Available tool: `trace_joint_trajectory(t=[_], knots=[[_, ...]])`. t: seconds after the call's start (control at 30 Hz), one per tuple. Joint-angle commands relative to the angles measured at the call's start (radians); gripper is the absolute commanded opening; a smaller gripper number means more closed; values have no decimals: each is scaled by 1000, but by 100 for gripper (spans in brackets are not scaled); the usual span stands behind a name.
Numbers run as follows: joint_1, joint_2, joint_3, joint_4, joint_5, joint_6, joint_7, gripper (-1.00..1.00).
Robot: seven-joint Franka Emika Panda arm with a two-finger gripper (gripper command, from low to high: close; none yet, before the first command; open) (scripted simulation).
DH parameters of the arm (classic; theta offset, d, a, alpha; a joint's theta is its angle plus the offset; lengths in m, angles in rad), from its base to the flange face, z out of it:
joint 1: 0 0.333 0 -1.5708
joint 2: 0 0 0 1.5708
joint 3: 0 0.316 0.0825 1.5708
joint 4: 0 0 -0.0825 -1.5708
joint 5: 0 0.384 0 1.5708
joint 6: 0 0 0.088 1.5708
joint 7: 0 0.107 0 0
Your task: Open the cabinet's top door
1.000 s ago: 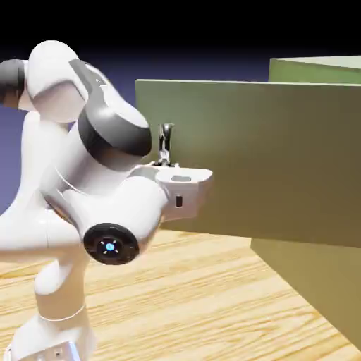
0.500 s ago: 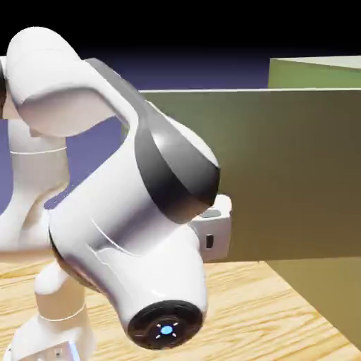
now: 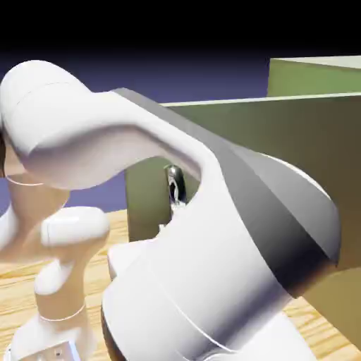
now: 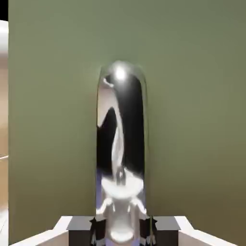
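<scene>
The flat olive-green upper panel, the top door [image 3: 282,162], stands further out from the large boxy olive-green cabinet [image 3: 314,74] than it did a second ago. Its free edge with the handle then sat up near the picture's middle height; now that edge has swung toward the camera and lower in the exterior view, and the panel's top line slopes instead of running level. The white robot arm [image 3: 211,261] has folded back with it and now fills most of the foreground, hiding the lower part of the door and much of the light wooden bench [image 3: 28,278]. I judge the pull to be well under way: the door is clearly off the cabinet's front, though how wide it must still swing I cannot tell.

The pincer [image 4: 120,226] is closed only to the handle's width, gripping the vertical silver loop handle [image 4: 120,139] near its lower end. In the hand view the polished bar rises straight up between the two small grey fingertips [image 4: 91,226], which press on it from either side, with the green door face filling everything behind. In the exterior view only the handle's top shows above the arm's wrist.
</scene>
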Motion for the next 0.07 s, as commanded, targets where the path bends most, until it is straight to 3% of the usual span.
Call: trace_joint_trajectory(t=[0.0,0.03], knots=[[5,-26,2,36,2,-12,12,-100],[10,-52,4,72,3,-25,25,-100]])
